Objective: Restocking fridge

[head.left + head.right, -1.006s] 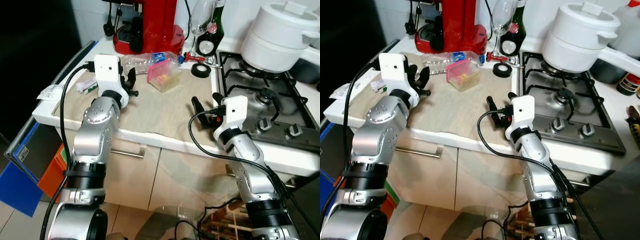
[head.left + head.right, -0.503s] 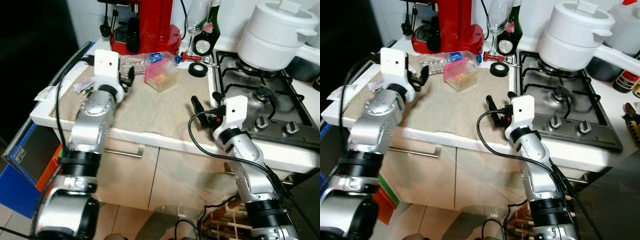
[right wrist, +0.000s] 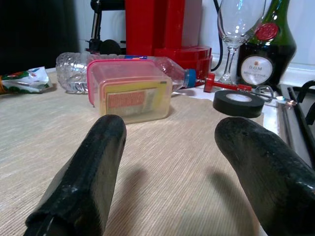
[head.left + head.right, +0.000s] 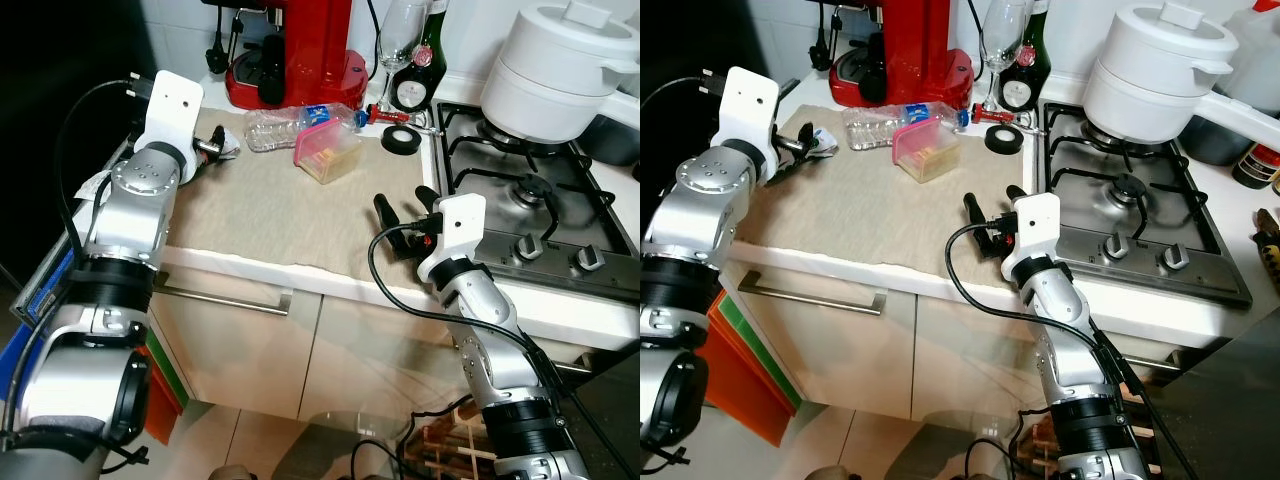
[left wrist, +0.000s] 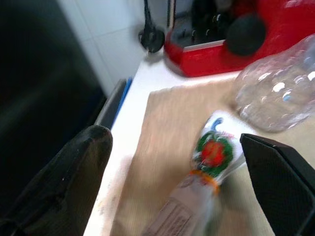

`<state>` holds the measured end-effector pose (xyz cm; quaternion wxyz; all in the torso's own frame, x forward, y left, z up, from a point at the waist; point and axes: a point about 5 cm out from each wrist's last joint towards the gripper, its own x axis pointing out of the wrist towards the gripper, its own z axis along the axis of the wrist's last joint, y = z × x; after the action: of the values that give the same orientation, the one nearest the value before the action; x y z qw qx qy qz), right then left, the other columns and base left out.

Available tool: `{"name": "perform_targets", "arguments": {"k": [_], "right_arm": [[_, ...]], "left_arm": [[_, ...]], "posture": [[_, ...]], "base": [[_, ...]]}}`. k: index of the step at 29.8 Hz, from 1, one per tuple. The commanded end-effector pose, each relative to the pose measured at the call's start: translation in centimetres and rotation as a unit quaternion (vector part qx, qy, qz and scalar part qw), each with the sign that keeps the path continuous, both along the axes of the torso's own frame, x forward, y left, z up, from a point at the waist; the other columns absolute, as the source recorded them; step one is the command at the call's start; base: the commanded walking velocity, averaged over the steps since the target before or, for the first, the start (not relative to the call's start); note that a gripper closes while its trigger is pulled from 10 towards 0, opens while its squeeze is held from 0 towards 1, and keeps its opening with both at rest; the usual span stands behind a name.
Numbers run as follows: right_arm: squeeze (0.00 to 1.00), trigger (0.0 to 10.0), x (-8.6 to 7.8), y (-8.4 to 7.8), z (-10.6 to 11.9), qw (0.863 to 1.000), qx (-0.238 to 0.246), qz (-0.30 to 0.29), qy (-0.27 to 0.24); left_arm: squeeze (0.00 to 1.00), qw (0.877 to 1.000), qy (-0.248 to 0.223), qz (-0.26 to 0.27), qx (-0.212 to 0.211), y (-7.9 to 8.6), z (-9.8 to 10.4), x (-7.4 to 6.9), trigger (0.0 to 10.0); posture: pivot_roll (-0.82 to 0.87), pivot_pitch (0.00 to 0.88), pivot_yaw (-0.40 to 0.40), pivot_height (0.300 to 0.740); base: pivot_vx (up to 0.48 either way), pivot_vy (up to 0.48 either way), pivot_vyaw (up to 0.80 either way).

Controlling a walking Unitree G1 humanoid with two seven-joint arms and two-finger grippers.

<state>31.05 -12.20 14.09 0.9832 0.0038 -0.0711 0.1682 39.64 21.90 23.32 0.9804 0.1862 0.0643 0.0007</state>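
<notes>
Beside the red coffee machine (image 4: 300, 50), on the beige cloth (image 4: 290, 210), the left gripper (image 5: 177, 182) spreads wide around a small printed plastic food packet (image 5: 209, 162), which looks light, soft and crinkly, best pinched across its middle. Just past the packet lies an empty-looking clear plastic bottle (image 4: 290, 125), and beside that a pink-lidded translucent box (image 3: 129, 96) holds something yellowish. The right gripper (image 3: 179, 184) hovers wide and empty over the cloth, well apart from the machine.

Left gripper (image 5: 177, 182) is raised at far left, fingers spread; right gripper (image 4: 402, 207) is near, fingers apart.
</notes>
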Motion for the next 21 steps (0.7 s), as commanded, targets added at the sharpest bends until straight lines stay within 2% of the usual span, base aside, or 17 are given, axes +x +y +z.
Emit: {"name": "perform_targets", "arguments": {"k": [1,2,7,12,21], "right_arm": [[0.0,10.0,-0.1,-0.2,-0.5,1.0,-0.006,-0.004,0.007],[0.0,10.0,-0.1,-0.1,-0.5,1.0,-0.005,-0.004,0.007],[0.0,10.0,-0.2,-0.1,-0.5,1.0,-0.003,-0.007,0.007],[0.0,10.0,-0.3,0.0,-0.7,1.0,-0.003,-0.007,0.008],[0.0,10.0,-0.2,0.1,-0.7,1.0,0.001,-0.009,0.01]], "left_arm": [[0.0,1.0,0.001,-0.003,-0.019,0.3,1.1,0.4,10.0],[0.0,0.999,0.013,-0.003,-0.036,0.6,1.1,0.6,10.0],[0.0,0.999,0.044,0.0,-0.03,1.6,0.9,0.8,10.0],[0.0,0.995,0.083,-0.029,-0.055,1.6,0.7,0.9,10.0],[0.0,0.988,0.122,-0.076,-0.053,1.1,0.2,0.8,10.0]], "posture": [[-0.02,0.024,-0.06,0.74],[-0.02,0.026,-0.056,0.74],[-0.02,0.031,-0.052,0.74],[-0.02,0.033,-0.048,0.74],[-0.01,0.043,-0.042,0.74]], "base": [[0.0,0.0,0.0],[0.0,0.0,0.0],[0.0,0.0,0.0],[0.0,0.0,0.0],[0.0,0.0,0.0]]}}
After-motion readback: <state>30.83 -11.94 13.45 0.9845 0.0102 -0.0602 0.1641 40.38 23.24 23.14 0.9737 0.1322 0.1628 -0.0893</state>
